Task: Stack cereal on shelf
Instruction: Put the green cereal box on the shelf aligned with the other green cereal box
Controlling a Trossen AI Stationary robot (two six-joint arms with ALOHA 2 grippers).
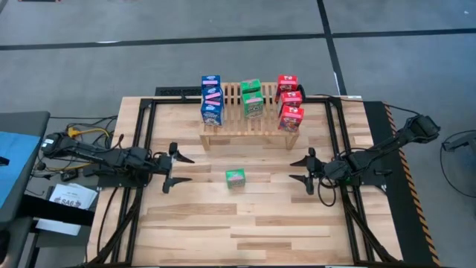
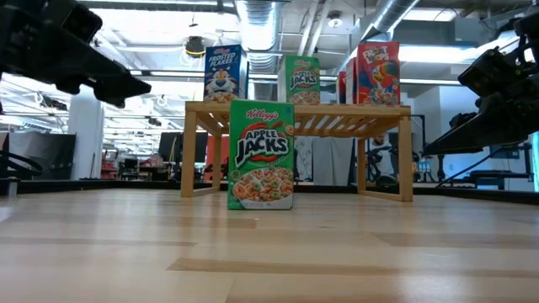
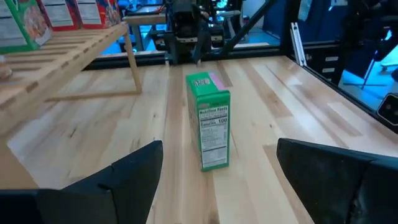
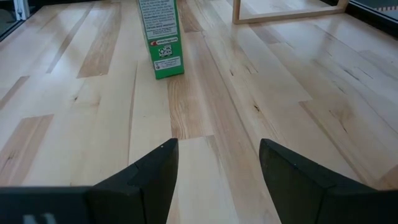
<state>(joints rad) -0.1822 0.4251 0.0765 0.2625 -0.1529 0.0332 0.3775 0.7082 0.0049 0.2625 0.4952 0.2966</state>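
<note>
I see eight boxes already on the shelf [image 1: 245,123], and the last green box [image 1: 236,177] stands upright on the table [image 1: 245,231], between my arms. Left gripper [image 1: 172,167] and right gripper [image 1: 306,170] both hover with jaws wide, holding nothing. Next I must grasp that box.

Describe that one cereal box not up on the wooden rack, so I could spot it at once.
Find the slatted wooden rack at the table's far side. In front of it, between the two open claws, one green Apple Jacks box stands upright on the bare planks. It is the only box on the tabletop.
</note>
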